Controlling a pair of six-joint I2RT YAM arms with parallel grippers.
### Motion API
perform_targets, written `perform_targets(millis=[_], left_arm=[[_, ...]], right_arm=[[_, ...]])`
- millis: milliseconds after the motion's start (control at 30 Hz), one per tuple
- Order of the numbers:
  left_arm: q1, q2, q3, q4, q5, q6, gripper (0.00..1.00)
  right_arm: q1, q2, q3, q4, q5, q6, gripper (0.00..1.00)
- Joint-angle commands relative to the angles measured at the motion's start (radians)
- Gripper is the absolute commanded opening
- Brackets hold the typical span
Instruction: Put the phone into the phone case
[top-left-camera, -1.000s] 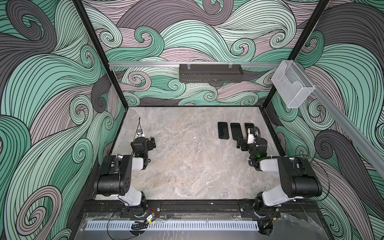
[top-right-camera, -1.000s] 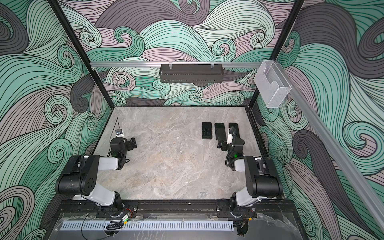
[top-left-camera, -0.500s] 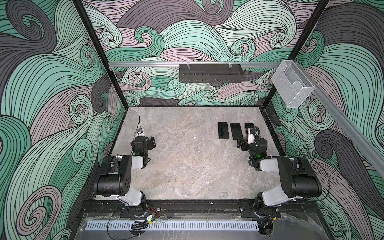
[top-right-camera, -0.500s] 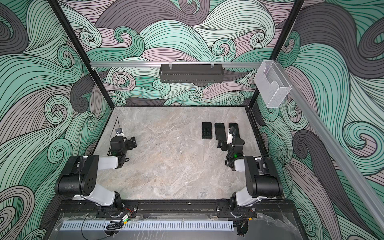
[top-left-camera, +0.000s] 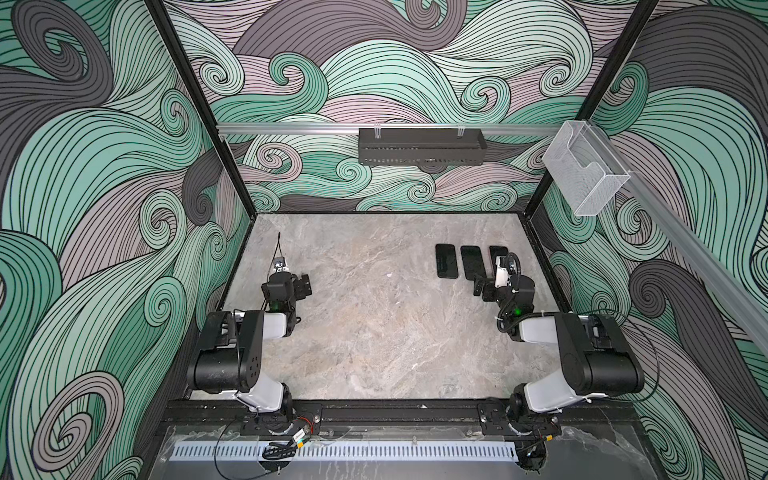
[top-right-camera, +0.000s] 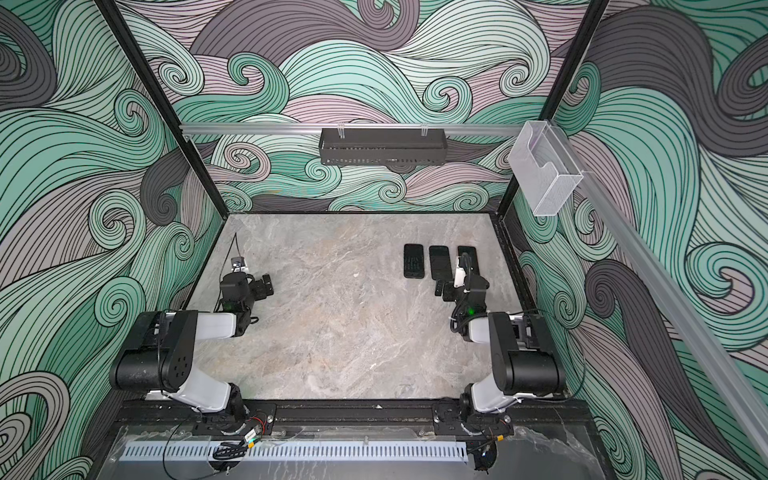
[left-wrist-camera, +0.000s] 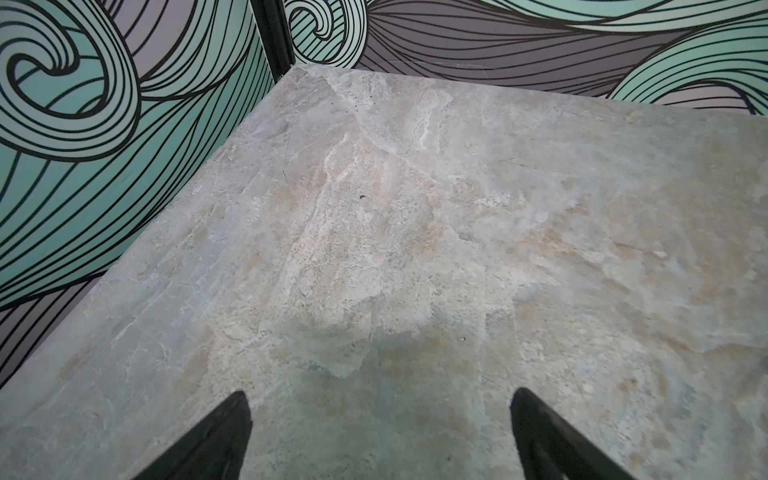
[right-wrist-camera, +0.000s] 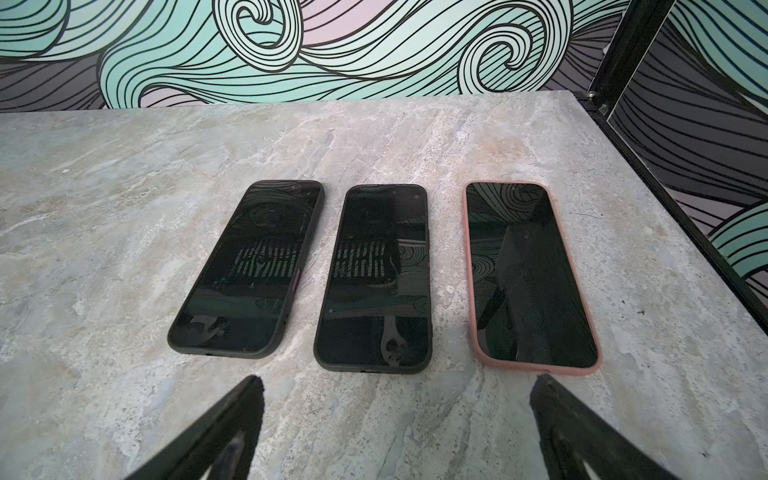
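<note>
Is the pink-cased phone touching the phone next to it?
Apart. The right wrist view shows bare table between the pink-cased phone and the middle phone.

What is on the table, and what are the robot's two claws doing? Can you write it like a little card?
Surface: grey marble-look table
Things: three phones in a row, screens up, side by side, not touching
Nearest right wall: black phone in a pink case
Middle: middle dark-rimmed black phone
Nearest table centre: inner dark-rimmed black phone
Left gripper: open, empty, over bare table
Right gripper: open, empty, just short of the phone row
Phones being held: none
</note>
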Motion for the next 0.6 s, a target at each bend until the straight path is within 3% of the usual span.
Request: perform_targets(millis=[0,333,400,433,567], left_arm=[[0.006,-0.023,0.022,-0.015,0.006,-0.006,0.99],[0.003,-0.025,0.022,-0.017,0.010,-0.001,0.99],[0.006,-0.016,0.043,-0.041,0.192,0.082,0.99],[0.017,-0.023,0.034,-0.034,0.219,0.073,0.99],[0.018,-0.017,0.041,-0.039,0.187,0.063,0.98]], right_arm=[[0.006,-0.009,0.010,0.016,0.013,-0.010,0.99],[0.006,-0.009,0.010,0.016,0.013,-0.010,0.99],[0.006,-0.009,0.009,0.017,0.013,-0.010,0.99],[0.006,-0.010,0.010,0.018,0.014,-0.010,0.99],[0.006,-0.009,0.009,0.018,0.012,-0.010,0.99]])
